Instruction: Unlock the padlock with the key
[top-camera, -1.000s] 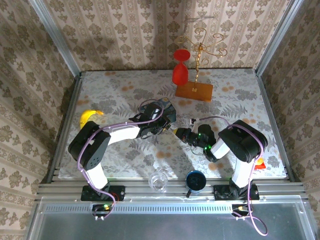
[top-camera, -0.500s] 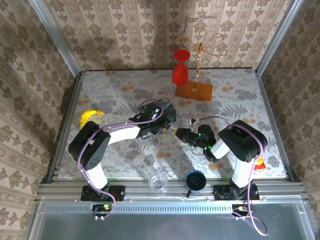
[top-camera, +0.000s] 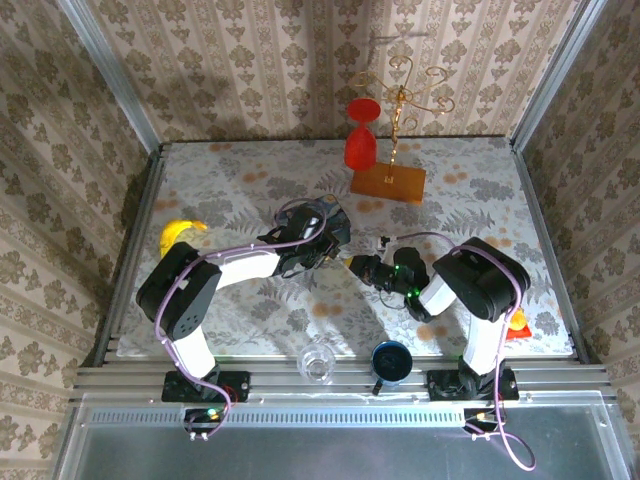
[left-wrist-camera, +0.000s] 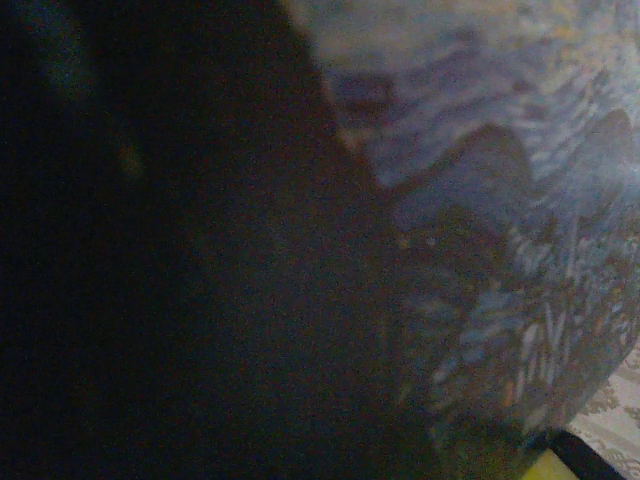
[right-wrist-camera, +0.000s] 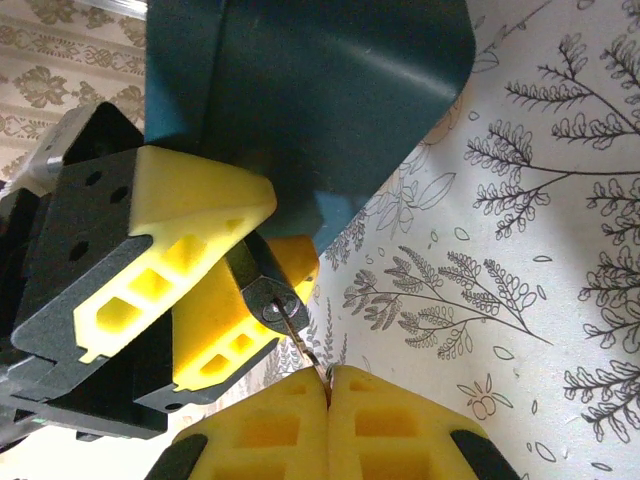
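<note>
Yellow-fingered right hand (right-wrist-camera: 328, 388) is closed on the key (right-wrist-camera: 303, 343), aiming its blade at the silvery keyway of the padlock (right-wrist-camera: 258, 285), which the left hand (right-wrist-camera: 264, 244) clamps steady beside the blue tin (right-wrist-camera: 300, 90), likely against twisting.

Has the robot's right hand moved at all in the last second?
Yes, slightly: the right hand edged left toward the left hand, judged against the wooden stand base.
</note>
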